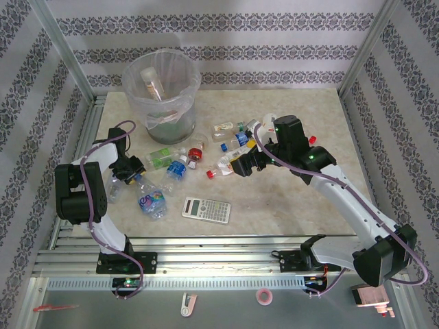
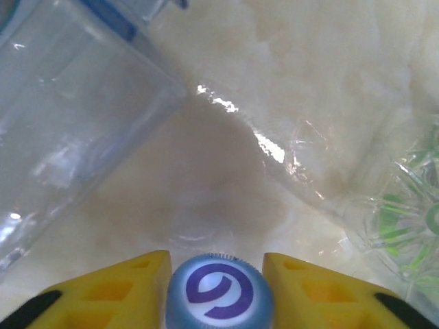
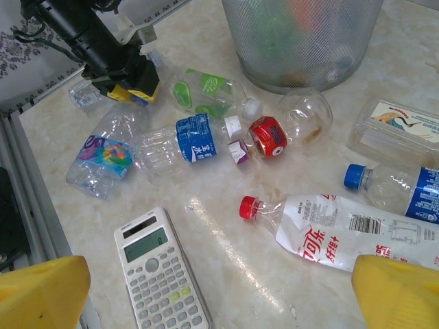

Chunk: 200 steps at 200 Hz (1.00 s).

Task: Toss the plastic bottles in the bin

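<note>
Several plastic bottles lie scattered mid-table. My left gripper (image 1: 128, 173) (image 2: 217, 277) is closing on the blue cap (image 2: 219, 296) of a crumpled clear bottle with a colourful label (image 1: 152, 201) (image 3: 103, 154), which lies on the table. My right gripper (image 1: 240, 166) (image 3: 221, 284) hangs open above the table, beside a flattened white-labelled bottle with a red cap (image 3: 343, 229). Between the arms lie a green-labelled bottle (image 1: 160, 156) (image 3: 206, 96), a blue-labelled one (image 1: 177, 168) (image 3: 185, 140) and a red-labelled one (image 3: 288, 127). The bin (image 1: 161, 86) (image 3: 302, 41) stands at the back left with a bottle (image 1: 152, 81) inside.
A grey calculator (image 1: 206, 209) (image 3: 161, 274) lies near the front edge, between the arms. A blue-capped bottle (image 3: 398, 188) and a flat clear box (image 3: 405, 127) lie to the right of the pile. Metal frame posts and patterned walls close in the table's sides.
</note>
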Each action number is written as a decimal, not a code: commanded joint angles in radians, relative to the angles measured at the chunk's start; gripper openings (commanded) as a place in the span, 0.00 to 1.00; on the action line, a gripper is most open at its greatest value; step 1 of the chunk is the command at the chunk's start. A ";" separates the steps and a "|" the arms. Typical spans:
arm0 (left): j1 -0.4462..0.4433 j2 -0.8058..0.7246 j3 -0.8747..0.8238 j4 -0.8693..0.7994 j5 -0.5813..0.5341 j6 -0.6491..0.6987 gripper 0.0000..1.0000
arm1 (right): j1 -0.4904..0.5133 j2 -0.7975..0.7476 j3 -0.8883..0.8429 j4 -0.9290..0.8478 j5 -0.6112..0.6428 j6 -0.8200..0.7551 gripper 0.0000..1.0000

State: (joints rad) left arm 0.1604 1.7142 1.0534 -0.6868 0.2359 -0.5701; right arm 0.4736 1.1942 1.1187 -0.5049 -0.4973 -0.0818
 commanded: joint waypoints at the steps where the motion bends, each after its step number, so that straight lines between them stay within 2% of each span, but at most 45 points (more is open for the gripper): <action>1: 0.016 0.008 0.013 -0.001 0.018 0.028 0.33 | 0.006 0.008 0.022 -0.004 0.010 -0.002 0.98; 27: 0.014 0.000 0.029 -0.023 0.027 0.044 0.21 | 0.007 0.012 0.023 -0.003 0.011 -0.003 0.98; 61: 0.015 -0.048 0.019 -0.034 0.034 0.054 0.15 | 0.008 0.013 0.022 -0.002 0.016 -0.001 0.98; 116: 0.015 -0.158 0.017 -0.066 0.046 0.066 0.09 | 0.009 0.015 0.023 0.002 0.017 -0.001 0.98; 200: 0.014 -0.376 0.126 -0.085 0.090 0.071 0.08 | 0.014 0.019 0.024 0.003 0.025 -0.003 0.98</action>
State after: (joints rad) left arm 0.1612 1.4067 1.1088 -0.7391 0.3035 -0.5262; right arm 0.4759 1.2037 1.1187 -0.5049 -0.4839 -0.0818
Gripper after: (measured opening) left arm 0.306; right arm 0.977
